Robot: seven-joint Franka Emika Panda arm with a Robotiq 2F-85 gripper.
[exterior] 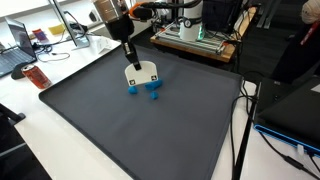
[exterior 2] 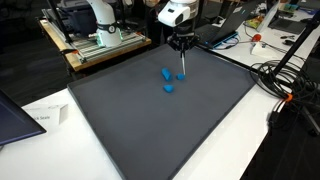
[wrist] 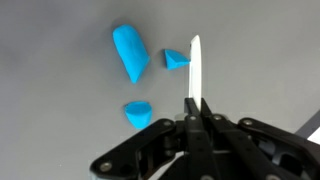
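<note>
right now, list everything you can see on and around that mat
blue pieces: three, blue, on the mat close to the tool; one larger, two small
white flat tool: one, white, held edge-on beside a small blue piece
mat: one, dark grey, covering the tabletop
laptops: at least two, dark, past the mat's edge
cables: several, black, on the white table beside the mat
paper sheet: one, white, off a mat corner
gripper: one, black, shut on the white flat tool over the mat
</note>
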